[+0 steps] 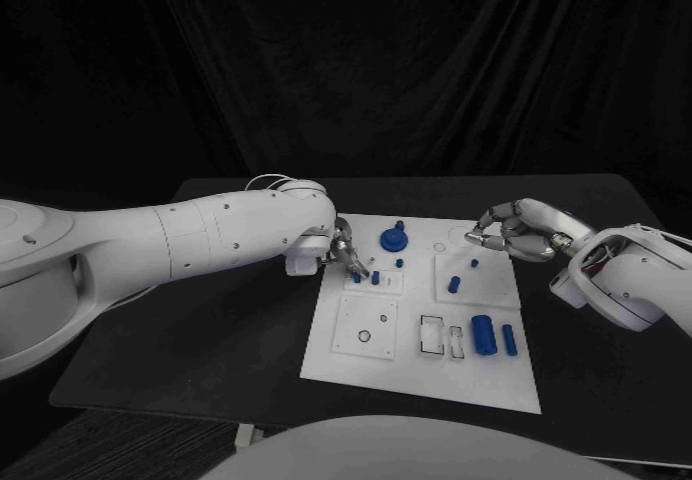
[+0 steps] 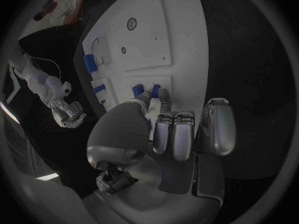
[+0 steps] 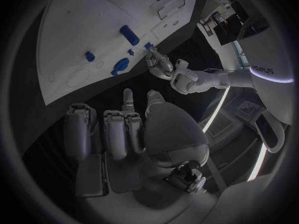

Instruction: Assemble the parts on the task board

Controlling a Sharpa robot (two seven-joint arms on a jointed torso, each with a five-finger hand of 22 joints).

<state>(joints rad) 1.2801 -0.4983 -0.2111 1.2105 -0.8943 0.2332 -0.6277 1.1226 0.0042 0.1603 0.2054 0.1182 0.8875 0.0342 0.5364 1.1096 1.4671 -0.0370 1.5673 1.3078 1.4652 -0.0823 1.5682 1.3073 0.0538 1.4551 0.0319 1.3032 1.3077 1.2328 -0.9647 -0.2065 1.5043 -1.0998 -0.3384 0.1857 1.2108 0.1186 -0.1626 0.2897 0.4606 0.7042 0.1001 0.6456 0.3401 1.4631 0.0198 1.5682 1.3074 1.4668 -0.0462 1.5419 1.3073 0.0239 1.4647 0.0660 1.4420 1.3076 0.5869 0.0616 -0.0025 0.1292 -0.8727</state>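
Observation:
The white task board [image 1: 378, 350] lies mid-table with several blue parts on it. My left hand [image 1: 343, 250] reaches over the board's far-left part. Its thumb and a finger pinch a small blue peg [image 2: 155, 90] that stands in an oblong plate, beside a second peg [image 2: 137, 90]; the other fingers are curled in. A round blue knob [image 1: 394, 240] sits just right of that hand. My right hand [image 1: 516, 230] hovers at the board's far right corner, fingers curled in with nothing in them. The right wrist view shows the board [image 3: 74, 35] and my left hand [image 3: 161, 64] beyond it.
A short blue cylinder [image 1: 454, 284] and a tiny peg [image 1: 473, 264] lie on the board's right half. A thick blue cylinder [image 1: 483, 333] and a thin one [image 1: 509, 338] lie near empty rectangular slots [image 1: 433, 335]. Black table [image 1: 202, 340] surrounds the board.

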